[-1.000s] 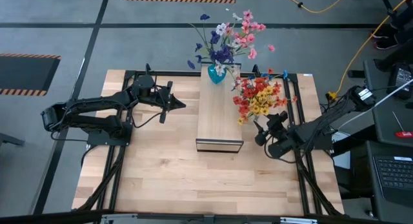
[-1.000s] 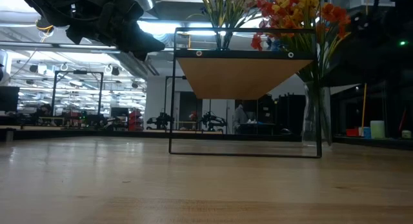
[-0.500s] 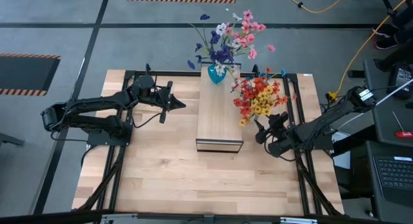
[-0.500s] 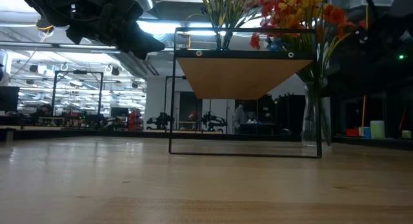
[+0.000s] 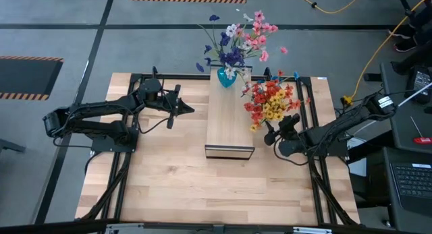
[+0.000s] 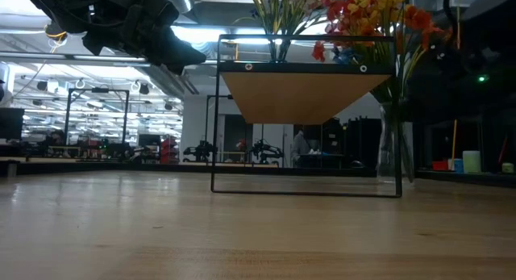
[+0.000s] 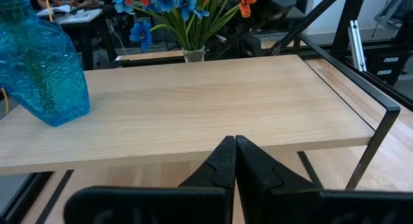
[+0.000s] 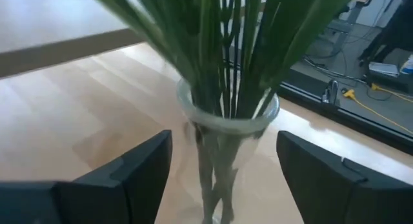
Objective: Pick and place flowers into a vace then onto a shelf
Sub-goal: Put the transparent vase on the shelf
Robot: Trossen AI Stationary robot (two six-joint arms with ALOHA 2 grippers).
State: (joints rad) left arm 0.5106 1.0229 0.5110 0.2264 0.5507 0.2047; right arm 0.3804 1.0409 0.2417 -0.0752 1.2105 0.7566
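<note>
- High view shows the right pincer (image 5: 278, 131) on the right side of the tabletop (image 5: 162, 180), right up beside the clear glass vase (image 8: 227, 124) that carries the red, orange and yellow flowers (image 5: 270, 102).
- That vase stands on the tabletop just beside the shelf (image 5: 229, 116), not on it.
- A blue vase (image 5: 226, 77) with pink, blue and white flowers (image 5: 237, 38) already sits at the far end of the shelf.
- Judged from this, the step in hand is the approach to grasp the glass vase so it can go up onto the shelf.
- Right wrist view: the right pincer's fingers (image 8: 145, 169) are spread wide, one on each side of the glass vase, and hold nothing. The vase's neck and green stems sit between them, a little ahead, with no contact visible yet.
- The next move calls for easing forward until the glass is squarely between the fingers, then closing on it below the rim, gently enough not to tip it.
- After that the vase must rise clear of the shelf's black frame and come down on the bare wood between the blue vase and the near end.
- The left pincer (image 7: 233, 161) waits above the tabletop on the left side of the shelf, fingers pressed together and empty.
</note>
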